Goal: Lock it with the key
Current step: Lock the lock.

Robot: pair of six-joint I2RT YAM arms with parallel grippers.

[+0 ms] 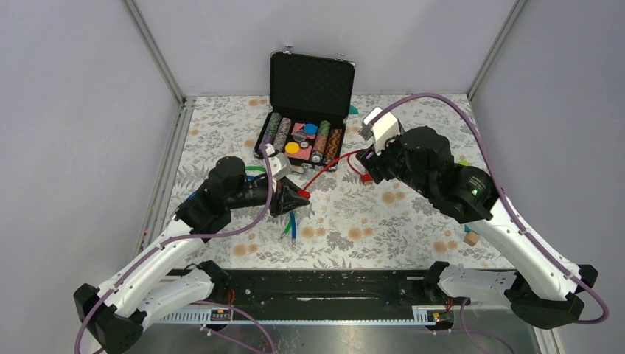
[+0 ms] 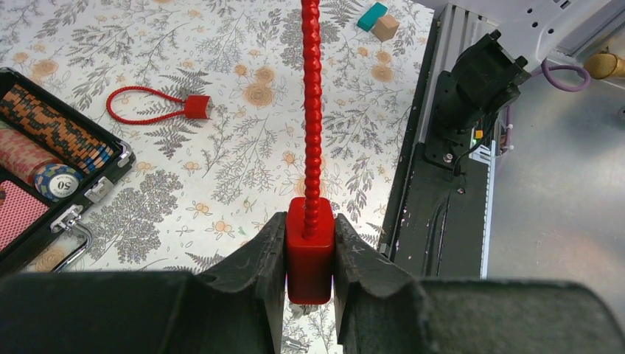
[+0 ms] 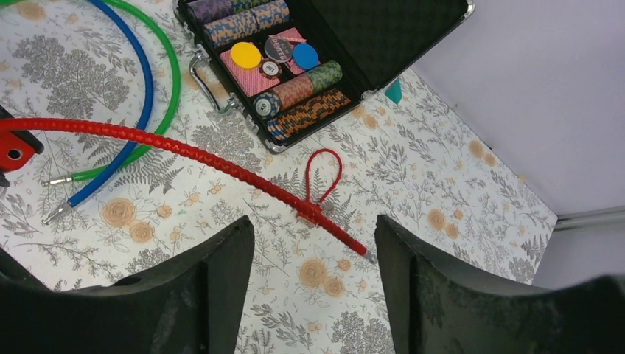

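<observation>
Floral tabletop [image 1: 413,221], w/ a chip case [image 1: 309,81] lying open at its far edge, ctr. L pincer [image 1: 298,198] is clamped tight on the red lock body [image 2: 309,258] above mid-tabletop, prob. to steady it for the other arm. The red cable [image 2: 313,110] runs from it toward the right edge. R pincer [image 3: 313,225] hangs spread wide, nothing in it, at the cable tip [image 3: 365,254], apparently lining up a pickup. Blue cable [image 3: 144,96] and green cable [image 3: 175,74] lie spare nr the case. Overhead view hides the grip; L wrist cam shows both jaws flat on the body's sides. R wrist cam shows the tip up in the air between the open jaws, and beyond it a small red loop [image 3: 324,173]. No key identifiable.
</observation>
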